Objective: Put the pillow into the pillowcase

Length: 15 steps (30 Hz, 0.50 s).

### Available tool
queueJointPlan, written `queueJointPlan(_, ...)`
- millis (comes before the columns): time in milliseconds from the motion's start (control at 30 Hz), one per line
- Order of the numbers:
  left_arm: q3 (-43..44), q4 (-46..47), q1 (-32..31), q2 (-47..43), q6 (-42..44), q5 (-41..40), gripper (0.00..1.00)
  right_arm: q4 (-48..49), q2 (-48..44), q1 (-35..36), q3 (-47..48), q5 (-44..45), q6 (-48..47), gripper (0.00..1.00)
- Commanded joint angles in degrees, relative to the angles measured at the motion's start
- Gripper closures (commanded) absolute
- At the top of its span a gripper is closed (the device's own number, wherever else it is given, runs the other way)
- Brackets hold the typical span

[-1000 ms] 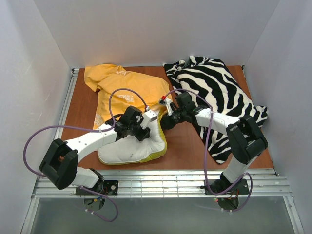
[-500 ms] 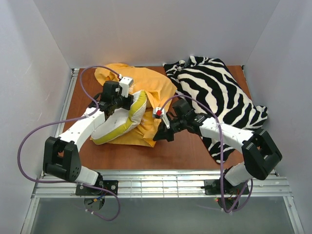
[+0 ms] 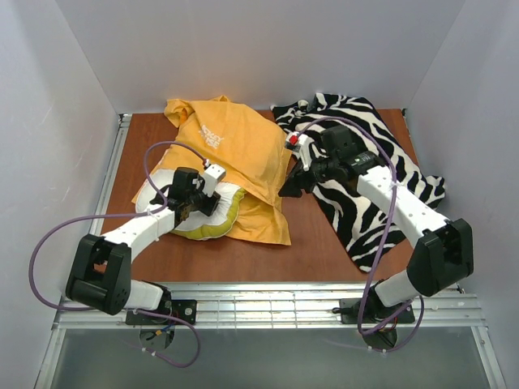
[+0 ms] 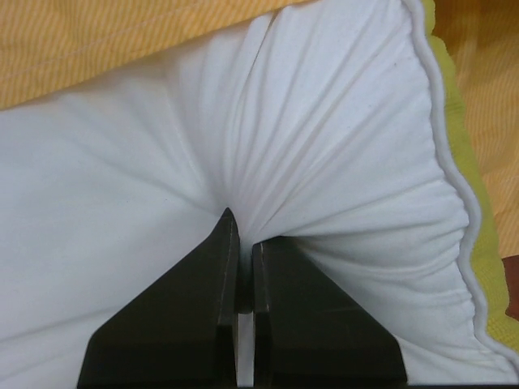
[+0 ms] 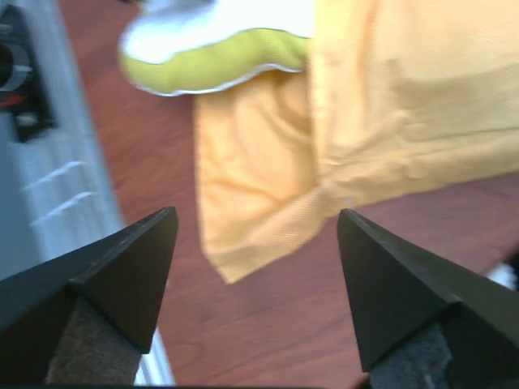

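Stuffing the pillow (image 3: 158, 200) into the pillowcase (image 3: 235, 150) looks to be the step in hand, and it seems only partly done. The pillow lies at the left of the table (image 3: 316, 243). Its near end, with the yellow-green edge, pokes out, and the orange cloth covers its far part. Whether that part is inside the mouth or just under the cloth I cannot tell. The left gripper (image 4: 243, 235) is clenched on a pinch of the pillow's white cover, which puckers around the tips. The right gripper (image 5: 255, 223) is released, its jaws spread. It hangs over the pillowcase's right corner, just beside the zebra cloth (image 3: 365, 138) and well apart from the pillow. The next move probably calls for the right gripper to catch the case's edge and hold it while the left pushes the pillow deeper.
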Motion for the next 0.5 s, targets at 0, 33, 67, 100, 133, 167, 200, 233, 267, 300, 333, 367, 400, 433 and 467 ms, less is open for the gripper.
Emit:
queueJointPlan(0, -1.31, -3.31, 0.5, -3.57, 1.93, 2.84, 1.0, 4.18, 3.32, 4.64, 1.39, 16.3, 1.65, 0.17)
queueJointPlan(33, -1.39, -3.84, 0.5, -4.27, 1.84, 3.46, 1.0, 4.63, 7.08, 5.88, 2.27, 18.23, 1.91, 0.15)
queueJointPlan(67, -1.57, -4.11, 0.59, -4.97, 1.49, 4.08, 1.0, 4.72, 9.2, 7.11, 3.15, 22.52, 2.44, 0.14)
queueJointPlan(100, -1.48, -4.28, 0.59, -6.11, 0.79, 4.69, 1.0, 4.98, 11.05, 8.16, 3.86, 24.39, 3.14, 0.14)
queueJointPlan(133, -0.78, -5.24, 0.94, -6.38, -0.43, 6.79, 1.0, 5.77, 14.29, 9.57, 4.38, 26.67, 4.28, 0.12)
queueJointPlan(167, -0.43, -5.86, 1.12, -6.39, -1.05, 7.59, 1.0, 6.65, 15.54, 10.1, 4.3, 27.82, 4.72, 0.11)
queueJointPlan(200, 0.01, -6.74, 1.29, -6.3, -1.67, 8.12, 1.0, 7.87, 16.51, 10.8, 3.69, 29.05, 4.9, 0.09)
queueJointPlan(233, 0.62, -7.18, 1.3, -6.21, -2.2, 9.78, 1.0, 11.45, 17.91, 11.16, 2.82, 30.98, 4.9, 0.09)
queueJointPlan(267, 0.72, -7.71, 1.3, -6.04, -2.29, 10.58, 1.0, 13.23, 18.71, 11.51, 2.55, 34.65, 4.64, 0.08)
queueJointPlan(300, 0.63, -7.63, 1.38, -6.03, -2.46, 10.94, 1.0, 14.73, 19.59, 12.04, 2.81, 35.99, 4.55, 0.07)
queueJointPlan(333, 0.54, -7.63, 1.47, -5.86, -3.08, 10.51, 1.0, 15.09, 21.68, 12.13, 4.81, 36.44, 4.72, 0.07)
queueJointPlan(367, 0.71, -7.71, 1.47, -5.6, -3.17, 10.33, 1.0, 15.09, 22.49, 12.22, 5.44, 36.62, 5.07, 0.06)
queueJointPlan(400, 0.8, -7.89, 1.91, -5.33, -3.34, 10.41, 1.0, 15.18, 23.28, 12.74, 5.79, 37.06, 5.25, 0.06)
queueJointPlan(433, 0.98, -7.98, 2.26, -5.24, -3.95, 10.41, 1.0, 15.7, 24.77, 13.09, 6.14, 38.98, 4.99, 0.07)
queueJointPlan(467, 1.24, -7.8, 2.52, -5.16, -4.48, 10.24, 1.0, 16.23, 25.39, 13.36, 6.06, 39.87, 4.9, 0.12)
